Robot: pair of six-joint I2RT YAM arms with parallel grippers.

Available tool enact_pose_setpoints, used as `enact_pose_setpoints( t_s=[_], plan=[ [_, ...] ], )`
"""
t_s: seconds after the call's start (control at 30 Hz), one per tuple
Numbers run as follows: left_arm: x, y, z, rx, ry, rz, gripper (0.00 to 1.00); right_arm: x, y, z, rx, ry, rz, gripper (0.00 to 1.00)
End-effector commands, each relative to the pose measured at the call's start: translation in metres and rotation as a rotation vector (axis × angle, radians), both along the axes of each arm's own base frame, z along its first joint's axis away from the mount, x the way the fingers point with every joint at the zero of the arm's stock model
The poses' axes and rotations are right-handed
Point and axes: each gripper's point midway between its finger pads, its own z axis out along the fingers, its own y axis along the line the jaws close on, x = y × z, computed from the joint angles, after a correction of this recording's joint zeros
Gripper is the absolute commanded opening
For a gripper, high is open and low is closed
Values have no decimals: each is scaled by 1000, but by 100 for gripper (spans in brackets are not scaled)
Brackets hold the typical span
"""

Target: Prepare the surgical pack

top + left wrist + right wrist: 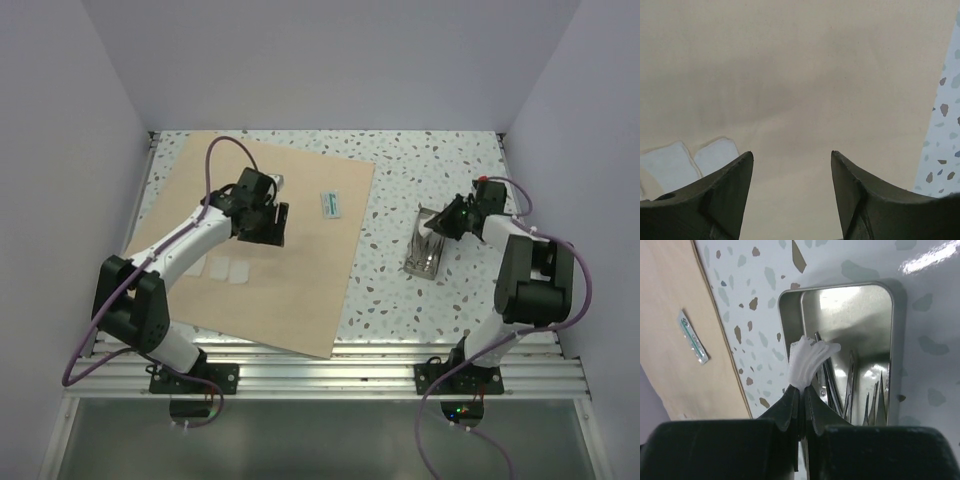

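Top external, I count: one tan wrap sheet (300, 280), flat, square, its right edge meeting the speckled surface (420, 160). On it, three white gauze squares (228, 269) and one small packet (330, 204). Left tool (791, 152) spread wide above the sheet, empty. Right tool (801, 390) clenched on a crumpled gauze wad (807, 360) over one rectangular steel tray (897, 340) holding slim steel instruments (850, 380).

Pale walls (330, 60) enclose a speckled white tabletop (432, 160) with aluminium rails (330, 372) along its near edge.
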Motion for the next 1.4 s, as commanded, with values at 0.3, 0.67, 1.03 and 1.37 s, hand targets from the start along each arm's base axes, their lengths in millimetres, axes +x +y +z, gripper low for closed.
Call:
enact_pose_setpoints(
  t_s=[0.3,0.67,1.03,1.37],
  plan=[
    [27,55,-9,258,-27,157,65,24,-23,-29,-28,54,-55,40],
    [13,83,-26,410,43,278,64,-21,-26,72,-252,139,-7,80],
    [11,99,-40,497,51,255,40,-45,110,86,-278,126,391,81],
    [2,91,-63,291,122,151,43,-58,131,75,-229,135,472,81]
  ],
)
